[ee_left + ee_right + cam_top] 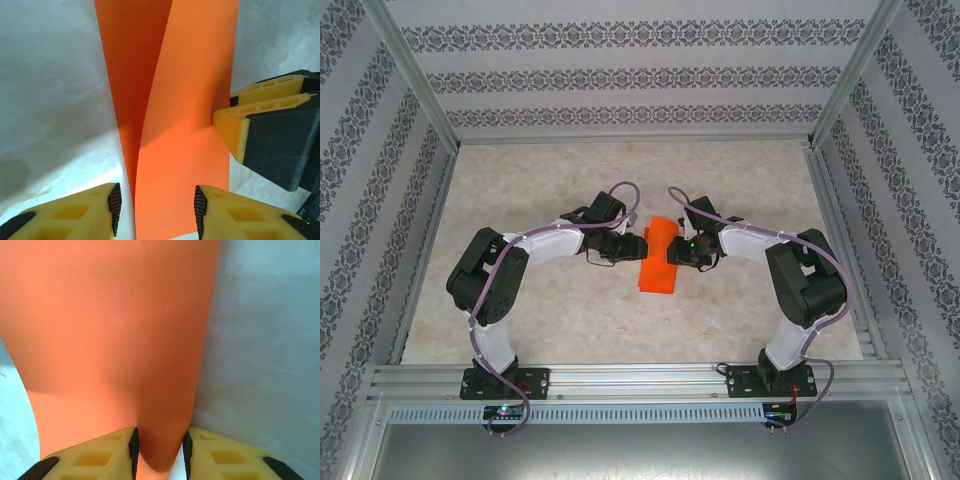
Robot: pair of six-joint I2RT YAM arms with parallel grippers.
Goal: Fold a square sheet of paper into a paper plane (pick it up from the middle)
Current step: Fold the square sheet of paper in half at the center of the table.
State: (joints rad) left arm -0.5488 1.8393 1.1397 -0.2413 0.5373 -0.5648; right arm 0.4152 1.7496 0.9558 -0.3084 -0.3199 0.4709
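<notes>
Orange-red square sheet of paper (657, 275), ends cropped in wrist views, long axis near-to-far. Right claw (159, 447) pinches it; left claw (155, 202) straddles it, grip unclear.

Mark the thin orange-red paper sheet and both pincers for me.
thin orange-red paper sheet (656, 268): top external view, middle of its visible surface.
left pincer (157, 205): left wrist view, midway between its yellow fingertips.
right pincer (160, 447): right wrist view, midway between its yellow fingertips.

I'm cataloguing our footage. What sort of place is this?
Probably a lab test cell: two robot arms bolted to a metal rail, aluminium frame posts, patterned backdrop walls around the table.
</notes>
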